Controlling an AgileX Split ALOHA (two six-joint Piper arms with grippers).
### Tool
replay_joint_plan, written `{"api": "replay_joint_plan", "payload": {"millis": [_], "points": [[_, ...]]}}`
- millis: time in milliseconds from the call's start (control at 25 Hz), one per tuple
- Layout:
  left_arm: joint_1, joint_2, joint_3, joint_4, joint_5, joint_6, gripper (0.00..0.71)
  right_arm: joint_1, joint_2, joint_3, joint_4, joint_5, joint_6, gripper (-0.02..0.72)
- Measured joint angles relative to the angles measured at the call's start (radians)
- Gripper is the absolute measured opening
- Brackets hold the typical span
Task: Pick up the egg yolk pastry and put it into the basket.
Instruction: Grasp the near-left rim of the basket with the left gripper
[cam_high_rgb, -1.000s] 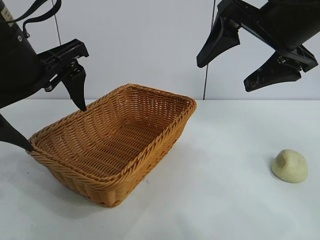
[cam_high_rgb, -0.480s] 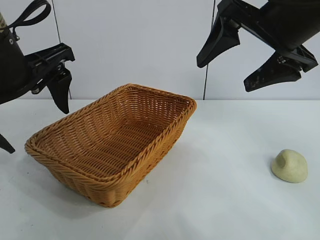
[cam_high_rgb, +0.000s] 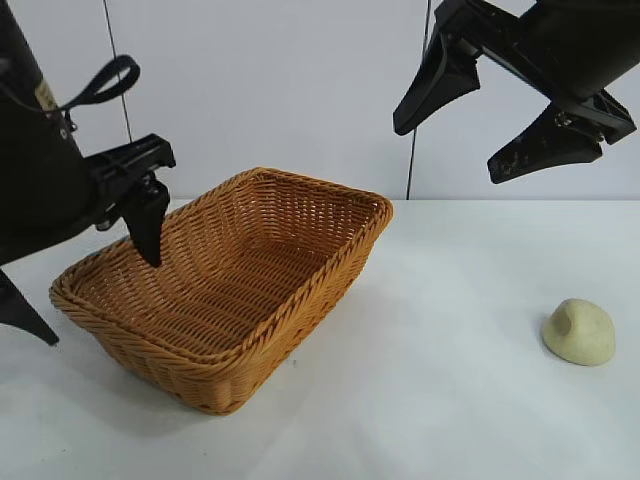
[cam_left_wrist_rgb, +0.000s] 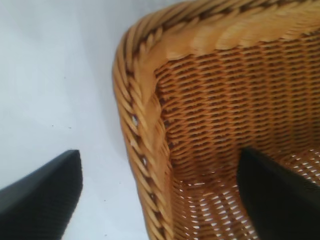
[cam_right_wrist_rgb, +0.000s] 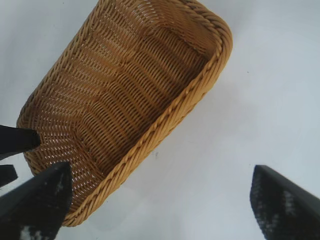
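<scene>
The egg yolk pastry (cam_high_rgb: 579, 331) lies on the white table (cam_high_rgb: 450, 390) near its right edge, well apart from the basket (cam_high_rgb: 228, 282), which stands on the left half of the table. Only the exterior view shows the pastry; neither wrist view has it.

The left gripper (cam_high_rgb: 88, 283) is at the left end of the basket with its jaws spread wide and holding nothing. The left wrist view (cam_left_wrist_rgb: 160, 197) makes this clear: one finger (cam_left_wrist_rgb: 277, 192) is inside the basket, over the woven floor, and the other finger (cam_left_wrist_rgb: 42, 197) is outside, over the table, so the braided rim passes between them. I cannot tell if a finger touches the wicker.

The right gripper (cam_high_rgb: 482, 128) hangs high above the table, between basket and pastry, also released and empty. Its wrist view (cam_right_wrist_rgb: 160, 200) shows the whole basket from above, and the left gripper's fingertip (cam_right_wrist_rgb: 19, 140) at the far corner
</scene>
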Motion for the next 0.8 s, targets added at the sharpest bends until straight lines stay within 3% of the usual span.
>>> {"api": "replay_joint_plan", "payload": {"millis": [280,520,800], "points": [[0.011,0.120,0.000,-0.098,-0.094,0.093,0.609,0.000,0.000,0.000,0.000,0.000,0.000,0.691],[0.089,0.149,0.000,-0.308,-0.116,0.331,0.609,0.000,0.000,0.000,0.000,0.000,0.000,0.691],[0.109,0.153,0.000,-0.326,-0.124,0.389,0.609,0.000,0.000,0.000,0.000,0.002,0.000,0.691]]}}
